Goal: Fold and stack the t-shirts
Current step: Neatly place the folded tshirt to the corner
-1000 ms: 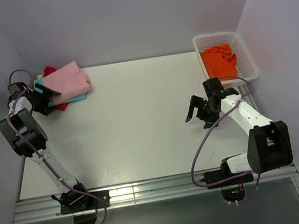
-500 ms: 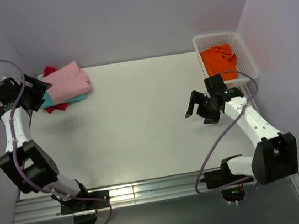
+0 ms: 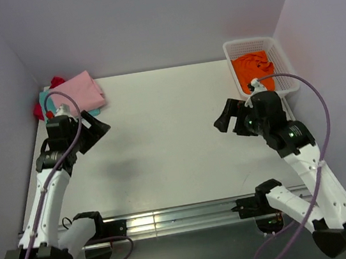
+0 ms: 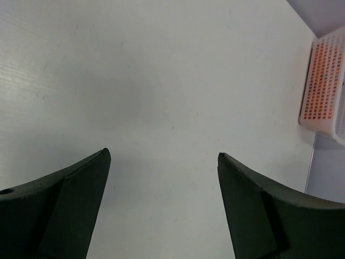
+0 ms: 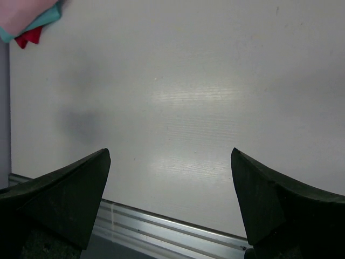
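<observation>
A stack of folded t-shirts [image 3: 73,95], pink on top over teal and red, lies at the table's back left corner; its corner shows in the right wrist view [image 5: 27,19]. An orange t-shirt [image 3: 253,70] lies crumpled in the white basket [image 3: 283,62] at the back right. My left gripper [image 3: 95,129] is open and empty, raised over the left side of the table, in front of the stack. My right gripper [image 3: 226,119] is open and empty, raised over the right side, in front of the basket.
The white table [image 3: 161,137] lies between the arms. The basket's wall shows at the right edge of the left wrist view [image 4: 326,86]. A metal rail [image 3: 173,219] runs along the near edge, also in the right wrist view [image 5: 161,229]. Grey walls close in the back and sides.
My left arm has swung away from the stack, toward the middle of the table, gripper open. My right arm has risen and shifted slightly, gripper still open.
</observation>
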Robot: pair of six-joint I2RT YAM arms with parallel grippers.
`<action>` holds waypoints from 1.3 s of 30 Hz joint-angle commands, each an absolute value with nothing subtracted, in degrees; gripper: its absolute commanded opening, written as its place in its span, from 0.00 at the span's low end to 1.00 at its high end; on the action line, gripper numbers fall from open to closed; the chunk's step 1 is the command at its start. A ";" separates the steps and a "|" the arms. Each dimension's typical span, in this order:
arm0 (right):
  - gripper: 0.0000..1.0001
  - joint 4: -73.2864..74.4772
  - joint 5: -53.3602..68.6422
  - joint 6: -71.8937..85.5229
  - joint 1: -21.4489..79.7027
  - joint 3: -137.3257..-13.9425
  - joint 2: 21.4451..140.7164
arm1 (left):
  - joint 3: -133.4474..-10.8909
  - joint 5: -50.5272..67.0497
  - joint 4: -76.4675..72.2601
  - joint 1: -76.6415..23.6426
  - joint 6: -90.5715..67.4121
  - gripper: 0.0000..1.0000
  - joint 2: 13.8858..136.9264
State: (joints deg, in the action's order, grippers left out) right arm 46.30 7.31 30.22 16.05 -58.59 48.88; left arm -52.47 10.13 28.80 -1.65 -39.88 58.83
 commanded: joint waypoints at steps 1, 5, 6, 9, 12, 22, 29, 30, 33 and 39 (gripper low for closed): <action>1.00 45.62 1.94 30.50 18.01 -58.80 43.53 | -49.75 4.49 32.77 -5.18 -39.99 0.86 50.83; 1.00 46.93 -0.43 29.89 18.63 -58.71 40.26 | -47.90 0.36 34.28 -7.47 -39.73 0.88 43.26; 1.00 47.02 -1.57 29.71 18.72 -58.80 39.82 | -47.90 0.26 34.19 -7.56 -39.38 0.89 41.15; 1.00 47.72 -3.16 28.48 18.72 -59.85 38.59 | -49.83 -2.37 35.42 -7.56 -37.62 0.89 39.56; 1.00 48.43 -4.74 28.04 18.72 -61.17 38.23 | -52.11 -4.04 36.56 -8.17 -36.30 0.89 39.46; 1.00 51.33 -5.89 26.90 18.81 -60.91 35.07 | -58.53 -7.98 41.65 -8.53 -36.65 0.91 40.52; 1.00 52.03 -7.03 26.28 18.72 -59.24 33.84 | -63.46 -27.32 47.37 -8.88 -38.14 0.92 39.81; 1.00 51.94 -7.12 26.19 18.72 -59.24 34.10 | -63.54 -28.73 47.98 -8.88 -38.93 0.92 39.90; 1.00 51.42 -7.29 26.19 18.72 -59.33 34.89 | -62.84 -29.35 48.69 -8.96 -39.02 0.91 40.25; 1.00 50.72 -7.38 26.10 18.72 -60.12 36.30 | -61.17 -28.92 47.37 -8.96 -37.71 0.91 39.90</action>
